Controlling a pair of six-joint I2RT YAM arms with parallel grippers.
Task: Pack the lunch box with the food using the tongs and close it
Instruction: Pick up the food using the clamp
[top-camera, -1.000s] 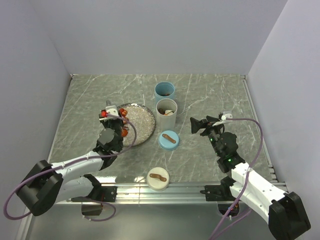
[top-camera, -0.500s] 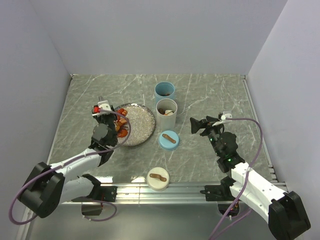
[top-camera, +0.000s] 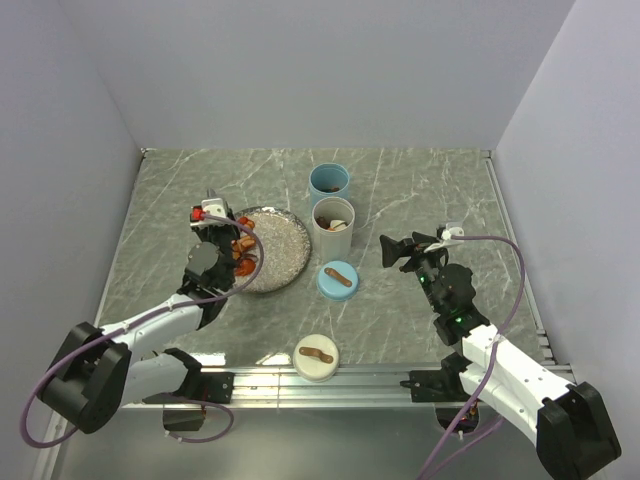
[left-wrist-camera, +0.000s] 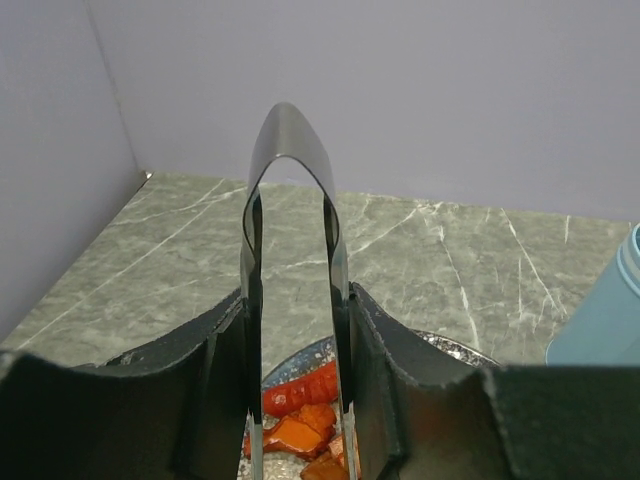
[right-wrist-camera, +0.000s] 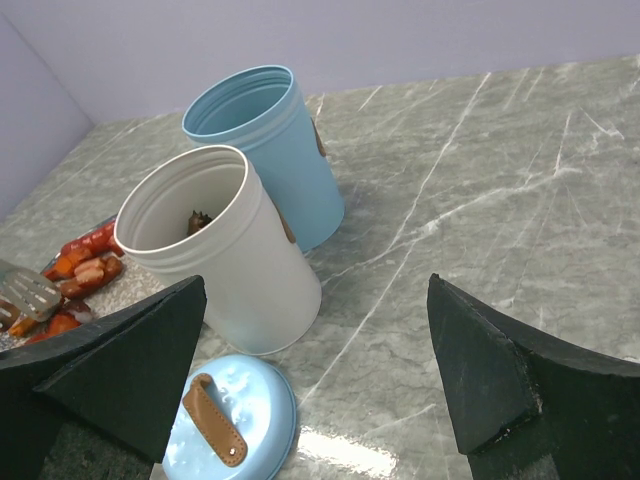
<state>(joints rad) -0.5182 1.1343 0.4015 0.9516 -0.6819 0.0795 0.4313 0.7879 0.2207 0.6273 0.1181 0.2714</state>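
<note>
table (top-camera: 420, 190): grey marble-look top with plain walls round it, everything sits mid-table
left arm (top-camera: 150, 325): reaches out to the plate's left edge
right arm (top-camera: 500, 355): parked on the right side, well apart from the cups
plate (top-camera: 285, 240): round and speckled, just left of the white cup
blue cup (top-camera: 312, 185): upright, lid off, right behind the white one
white cup (top-camera: 330, 243): upright and open too, with a dark bit visible inside from the right wrist cam
blue lid (top-camera: 328, 285): lying flat in front of the white cup, brown strap up
white lid (top-camera: 322, 368): flat at the near edge, on its own
left gripper (top-camera: 222, 232): clamped on the tongs, one finger on each arm
right gripper (top-camera: 400, 247): jaws spread wide, nothing in them
tongs (left-wrist-camera: 290, 150): the bend pokes up past the fingers, tips down at the food; can't tell if they've pinched a piece
food (left-wrist-camera: 300, 390): orange and red chunks piled on the plate's left side
</note>
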